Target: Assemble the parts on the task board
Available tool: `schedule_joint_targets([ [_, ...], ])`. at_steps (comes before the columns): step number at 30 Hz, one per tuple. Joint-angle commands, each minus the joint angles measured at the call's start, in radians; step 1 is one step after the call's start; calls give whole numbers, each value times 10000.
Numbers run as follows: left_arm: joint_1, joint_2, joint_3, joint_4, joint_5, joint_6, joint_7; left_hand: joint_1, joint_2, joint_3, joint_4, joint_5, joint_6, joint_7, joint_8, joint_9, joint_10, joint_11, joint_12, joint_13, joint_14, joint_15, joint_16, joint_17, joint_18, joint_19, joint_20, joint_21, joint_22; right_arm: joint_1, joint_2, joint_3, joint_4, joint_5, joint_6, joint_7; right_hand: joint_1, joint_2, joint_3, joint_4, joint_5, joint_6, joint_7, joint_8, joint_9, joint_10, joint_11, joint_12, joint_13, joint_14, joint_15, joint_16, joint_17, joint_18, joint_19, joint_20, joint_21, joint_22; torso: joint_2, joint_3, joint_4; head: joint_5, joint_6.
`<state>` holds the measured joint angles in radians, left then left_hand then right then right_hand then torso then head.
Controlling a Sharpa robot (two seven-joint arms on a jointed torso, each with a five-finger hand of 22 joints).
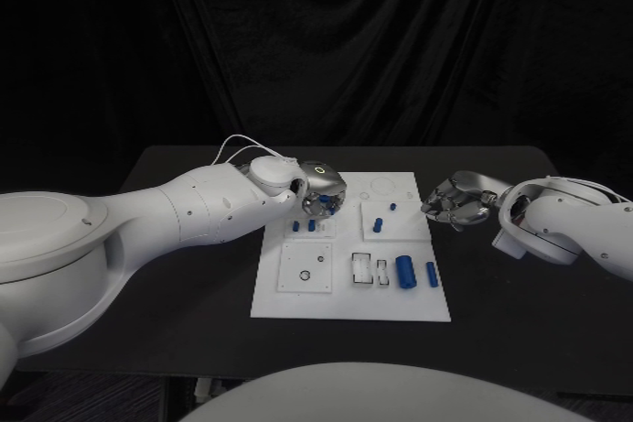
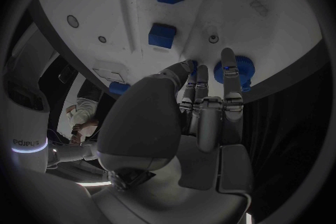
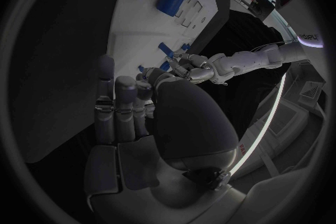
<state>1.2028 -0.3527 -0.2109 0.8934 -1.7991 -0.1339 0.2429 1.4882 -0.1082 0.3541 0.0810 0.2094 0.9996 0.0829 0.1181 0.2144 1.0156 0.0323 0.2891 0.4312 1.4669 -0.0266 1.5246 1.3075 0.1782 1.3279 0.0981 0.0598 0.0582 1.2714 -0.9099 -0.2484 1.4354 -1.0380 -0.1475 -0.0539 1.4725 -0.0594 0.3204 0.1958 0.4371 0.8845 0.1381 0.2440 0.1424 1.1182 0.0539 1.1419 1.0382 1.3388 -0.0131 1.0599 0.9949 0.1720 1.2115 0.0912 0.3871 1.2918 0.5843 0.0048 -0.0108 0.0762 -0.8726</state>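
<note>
Two hands: both are over the black table (image 1: 185, 285), one at each side of the task board (image 1: 346, 298).
Left hand (image 1: 316, 191): it hangs over the far left part of the board. Its fingers (image 2: 229, 73) point down at the board.
Left hand grip: its fingertips are on a round blue part (image 2: 240, 68) near the board's edge. I cannot tell if it really holds the part or just touches it.
Right hand (image 1: 455, 200): it is just past the board's right edge, over the table. Its fingers (image 3: 106, 95) are mostly straight and close side by side, and nothing is in them.
Task board: a white plate in the middle of the table.
Far parts: a small blue part (image 1: 378, 225) stands on the far right square, with a tiny one (image 1: 393, 205) a little behind it.
Near parts: a fat blue roll (image 1: 405, 270) and a thin blue stick (image 1: 432, 275) lie side by side near the right edge.
Left parts: two little blue blocks (image 2: 162, 35) sit close to the left hand.
Slots: small white frames (image 1: 370, 268) sit just left of the fat roll.
</note>
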Motion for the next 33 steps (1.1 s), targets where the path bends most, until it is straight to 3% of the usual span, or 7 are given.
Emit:
schedule_joint_targets([
  [1, -26, 14, 10, -23, -27, -468, 269, -3, 149, 56, -55, 87, 214, -9, 101, 55, 230, -29, -23, -16, 593, -77, -38, 1352, 140, -57, 4, -35, -13, -21, -8, 7, -6, -3, 89, -182, -35, -70, 49, -8, 33, 81, -20, 40, 4, -17, -11, -34, -17, -34, -34, -46, -15, 104, -3, -10, -41, -12, -2, -1, 2, -14, 0],
  [8, -38, -41, 10, -45, -27, -990, 452, 67, 282, 56, -225, 322, 715, -1, 267, 208, 757, -53, -72, -65, 558, -91, -70, 1283, 139, -78, -3, -36, -13, -21, -23, 7, -8, -3, 110, -208, -35, -70, 49, -8, 33, 81, -20, 40, 4, -17, -11, -34, -17, -34, -34, -46, -15, 104, -3, -10, -41, -12, -1, 1, 0, 3, 0],
  [16, -43, -158, 9, 13, -27, -1208, 623, -19, 325, 56, -266, 352, 873, 57, 245, 282, 982, -4, -464, -378, 498, -67, -145, 1124, 140, -60, 12, -33, -11, -21, -20, 7, -5, -3, 135, -225, -26, -65, 61, -22, 35, 86, -22, 43, 4, -21, -13, -44, -27, -36, -36, -65, -31, 104, 1, -12, -50, -15, -6, 1, 3, 4, 0],
  [23, 14, -625, 10, 542, -27, -1939, 684, -79, 273, 35, -316, 408, 979, 55, 212, 333, 1228, -11, -705, -604, 536, -91, -126, 1185, 141, 83, -14, -27, -8, -21, -106, 7, 20, -3, 142, -235, -26, -65, 61, -22, 35, 86, -22, 43, 4, -21, -13, -44, -27, -36, -36, -65, -31, 104, 1, -12, -50, -15, -5, 1, 1, -9, 0],
  [26, 200, -992, 21, 1001, -27, -2303, 636, -140, 238, 14, -310, 436, 1056, 31, 206, 363, 1345, -36, -813, -706, 543, -116, -136, 1171, 140, 161, -28, -27, -8, -21, -155, 7, 32, -3, 148, -244, -26, -65, 61, -22, 35, 86, -22, 43, 4, -21, -13, -44, -27, -36, -36, -65, -31, 104, 1, -12, -50, -15, -9, 0, 7, -7, 0],
  [32, 1002, -1938, 51, 2093, -26, -2522, 333, -258, 218, -7, -251, 401, 1068, -26, 147, 383, 1380, -76, -1027, -876, 542, -149, -160, 1135, 141, 190, -27, -33, -10, -20, -271, 7, 58, -3, 165, -281, -26, -65, 61, -22, 35, 86, -22, 43, 4, -21, -13, -44, -27, -36, -36, -65, -31, 104, 1, -12, -50, -15, -16, 3, 23, 35, 0],
  [33, 1081, -2043, 52, 2202, -26, -2509, 294, -281, 219, -11, -235, 378, 1065, -37, 133, 386, 1378, -83, -1072, -910, 542, -153, -165, 1128, 142, 191, -30, -33, -10, -20, -280, 7, 61, -3, 164, -284, -20, -69, 68, -37, 34, 89, -22, 45, 4, -34, -14, -61, -45, -41, -37, -86, -49, 104, 4, -13, -58, -18, -18, 3, 22, 40, 0],
])
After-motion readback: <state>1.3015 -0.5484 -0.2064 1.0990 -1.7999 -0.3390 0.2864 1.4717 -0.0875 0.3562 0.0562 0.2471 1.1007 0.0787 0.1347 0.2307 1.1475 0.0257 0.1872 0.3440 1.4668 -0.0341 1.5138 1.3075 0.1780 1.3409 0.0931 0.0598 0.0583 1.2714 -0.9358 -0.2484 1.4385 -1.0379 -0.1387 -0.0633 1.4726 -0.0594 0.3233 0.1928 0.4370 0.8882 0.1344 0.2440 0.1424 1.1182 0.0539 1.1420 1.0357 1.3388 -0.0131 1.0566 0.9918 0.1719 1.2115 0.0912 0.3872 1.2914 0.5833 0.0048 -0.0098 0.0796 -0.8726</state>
